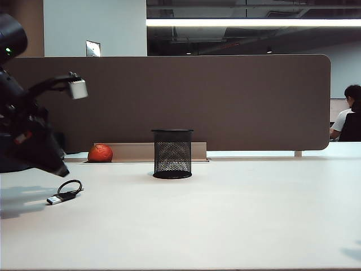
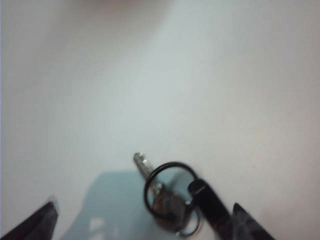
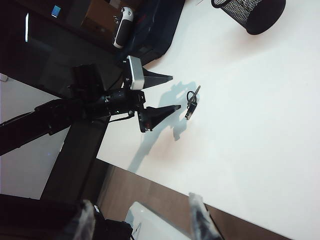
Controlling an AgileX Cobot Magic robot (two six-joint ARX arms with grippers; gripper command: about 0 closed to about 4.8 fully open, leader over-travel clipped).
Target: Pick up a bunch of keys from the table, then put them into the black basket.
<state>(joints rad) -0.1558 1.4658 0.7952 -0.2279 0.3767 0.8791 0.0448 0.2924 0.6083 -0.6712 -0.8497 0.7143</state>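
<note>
The bunch of keys (image 1: 65, 192) lies flat on the off-white table (image 1: 225, 220) at the left, a black cord loop with a short silver piece. My left gripper (image 1: 61, 166) hangs just above and left of it, open. In the left wrist view the keys (image 2: 170, 195) lie on the table between the spread fingertips (image 2: 35, 222), nearer one side, untouched. The black basket (image 1: 172, 153) stands upright at the middle back, right of the keys. My right gripper (image 3: 142, 222) is open and empty, off the table's edge; its view shows the keys (image 3: 191, 102), the left gripper (image 3: 175, 92) and the basket (image 3: 250, 12).
An orange-red ball (image 1: 100, 152) rests at the back left beside a brown partition (image 1: 225, 101). A person (image 1: 350, 116) sits behind it at the far right. A dark blue box (image 3: 155, 25) sits on the table near the left arm.
</note>
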